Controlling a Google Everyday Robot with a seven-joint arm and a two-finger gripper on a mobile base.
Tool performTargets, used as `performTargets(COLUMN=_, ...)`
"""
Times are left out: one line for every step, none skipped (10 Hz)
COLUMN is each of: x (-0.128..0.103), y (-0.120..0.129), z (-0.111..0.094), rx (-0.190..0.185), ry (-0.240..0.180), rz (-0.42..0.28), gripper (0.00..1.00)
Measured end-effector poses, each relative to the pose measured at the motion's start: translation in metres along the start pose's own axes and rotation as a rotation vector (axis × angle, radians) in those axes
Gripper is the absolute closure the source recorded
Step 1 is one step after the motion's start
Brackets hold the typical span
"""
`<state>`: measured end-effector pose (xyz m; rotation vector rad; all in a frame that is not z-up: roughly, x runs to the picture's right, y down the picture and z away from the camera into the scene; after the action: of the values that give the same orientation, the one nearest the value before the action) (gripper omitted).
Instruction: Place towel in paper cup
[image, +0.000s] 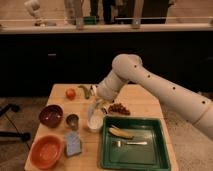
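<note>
My gripper (97, 103) hangs over the middle of the wooden table (145, 102), at the end of the white arm that reaches in from the right. It is shut on the towel (92, 113), a pale strip of cloth that dangles straight down from the fingers. The towel's lower end reaches the mouth of the white paper cup (95, 126), which stands upright right below the gripper. Whether the cloth touches the inside of the cup I cannot tell.
A small metal cup (72, 120) and a maroon bowl (51, 115) stand left of the paper cup. An orange bowl (46, 151) and a blue folded cloth (73, 144) lie at the front left. A green tray (152, 152) holds a banana and fork. Grapes (119, 108), a tomato (70, 93) and a green pepper (85, 91) lie behind.
</note>
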<state>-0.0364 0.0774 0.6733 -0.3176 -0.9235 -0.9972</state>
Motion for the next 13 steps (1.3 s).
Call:
performTargets(x=-0.006, y=0.004, z=0.001, rx=0.000, ry=-0.006, rz=0.007, gripper=1.00)
performTargets(x=-0.009, y=0.009, z=0.007, rx=0.003, ry=-0.023, rz=0.019, gripper=1.00)
performTargets(x=-0.009, y=0.013, z=0.013, rx=0.006, ry=-0.039, rz=0.030, gripper=1.00)
performTargets(x=-0.009, y=0.017, z=0.019, rx=0.007, ry=-0.058, rz=0.040, gripper=1.00)
performTargets(x=-0.008, y=0.020, z=0.026, rx=0.007, ry=-0.083, rz=0.052, gripper=1.00)
performTargets(x=-0.008, y=0.021, z=0.031, rx=0.007, ry=-0.097, rz=0.057, gripper=1.00)
performTargets(x=-0.007, y=0.022, z=0.037, rx=0.005, ry=-0.116, rz=0.062, gripper=1.00)
performTargets(x=-0.006, y=0.022, z=0.042, rx=0.001, ry=-0.133, rz=0.065, gripper=1.00)
performTargets(x=-0.005, y=0.022, z=0.046, rx=-0.002, ry=-0.146, rz=0.068, gripper=1.00)
performTargets(x=-0.003, y=0.023, z=0.049, rx=-0.004, ry=-0.154, rz=0.072, gripper=1.00)
performTargets(x=-0.001, y=0.024, z=0.052, rx=-0.006, ry=-0.163, rz=0.077, gripper=1.00)
performTargets(x=-0.001, y=0.024, z=0.054, rx=-0.008, ry=-0.171, rz=0.077, gripper=0.98)
performTargets(x=-0.001, y=0.023, z=0.054, rx=-0.008, ry=-0.171, rz=0.077, gripper=0.97)
